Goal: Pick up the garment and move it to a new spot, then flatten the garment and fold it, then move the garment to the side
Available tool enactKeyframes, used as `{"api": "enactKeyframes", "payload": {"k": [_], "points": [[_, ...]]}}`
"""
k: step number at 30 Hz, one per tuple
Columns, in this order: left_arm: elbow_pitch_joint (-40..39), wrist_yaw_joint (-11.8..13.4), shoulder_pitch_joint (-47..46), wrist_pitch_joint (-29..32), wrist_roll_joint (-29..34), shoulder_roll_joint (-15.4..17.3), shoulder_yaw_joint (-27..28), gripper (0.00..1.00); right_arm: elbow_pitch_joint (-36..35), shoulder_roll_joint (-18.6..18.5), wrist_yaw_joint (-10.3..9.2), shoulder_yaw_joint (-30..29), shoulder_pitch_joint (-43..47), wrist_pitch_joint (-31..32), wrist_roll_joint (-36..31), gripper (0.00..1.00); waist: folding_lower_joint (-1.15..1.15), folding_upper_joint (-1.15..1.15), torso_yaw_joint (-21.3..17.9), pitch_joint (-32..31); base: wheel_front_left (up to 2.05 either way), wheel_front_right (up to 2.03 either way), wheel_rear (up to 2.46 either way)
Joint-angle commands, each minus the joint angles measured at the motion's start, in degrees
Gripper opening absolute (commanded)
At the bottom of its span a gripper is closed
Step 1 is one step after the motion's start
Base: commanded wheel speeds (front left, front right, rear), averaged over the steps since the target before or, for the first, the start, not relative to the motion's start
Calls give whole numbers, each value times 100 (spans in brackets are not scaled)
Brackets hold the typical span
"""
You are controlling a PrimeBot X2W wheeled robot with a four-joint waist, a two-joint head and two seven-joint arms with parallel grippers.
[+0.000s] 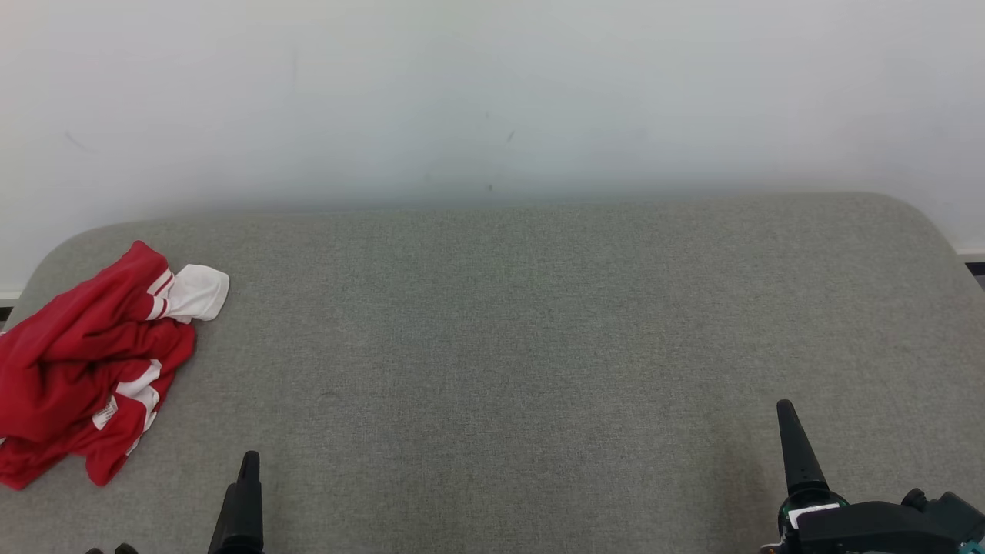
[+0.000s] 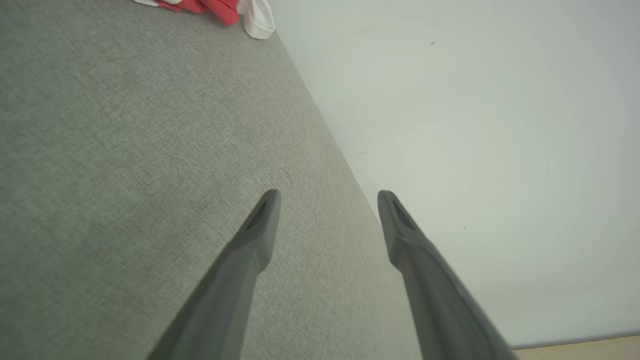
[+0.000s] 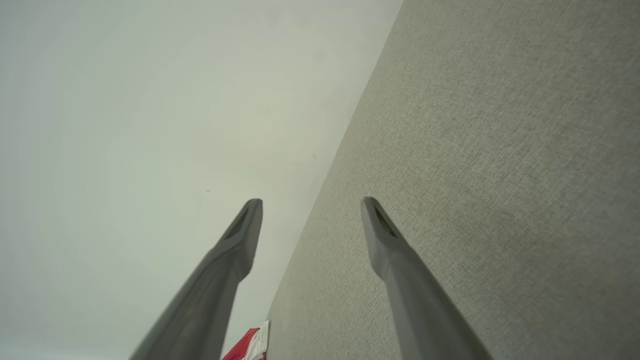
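Observation:
The garment (image 1: 92, 369), red with white trim, lies crumpled at the far left of the grey padded surface (image 1: 539, 323), partly over its left edge. My left gripper (image 2: 328, 195) is open and empty, and one of its dark fingers (image 1: 245, 500) rises at the lower left of the head view, a short way right of the garment and nearer to me. In the left wrist view the garment (image 2: 215, 7) sits far ahead at the top edge. My right gripper (image 3: 311, 201) is open and empty at the lower right, with a finger (image 1: 796, 450) over bare fabric; the garment (image 3: 247, 347) peeks in at that view's bottom edge.
A plain white wall (image 1: 492, 92) stands directly behind the padded surface. The surface has rounded far corners, and a strip of dark floor (image 1: 976, 269) shows at its right end. Bare grey fabric stretches between the two grippers.

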Motion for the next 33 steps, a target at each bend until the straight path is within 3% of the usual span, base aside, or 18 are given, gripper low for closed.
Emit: {"api": "enactKeyframes", "payload": {"k": [1,14,33], "points": [[-101,6,-10,-50,185,37,-25,100,-90,-9,-4,20,-22,-52,-131,100,0,0,4,-2,0,0,0],[-227,123,103,-298,1818,46,-132,100,-65,11,-6,119,33,-298,-1628,100,0,0,70,-27,0,0,0],[-195,192,81,-569,3315,57,-164,100,60,26,-7,208,78,-569,-3206,100,0,0,178,-59,0,0,0]]}}
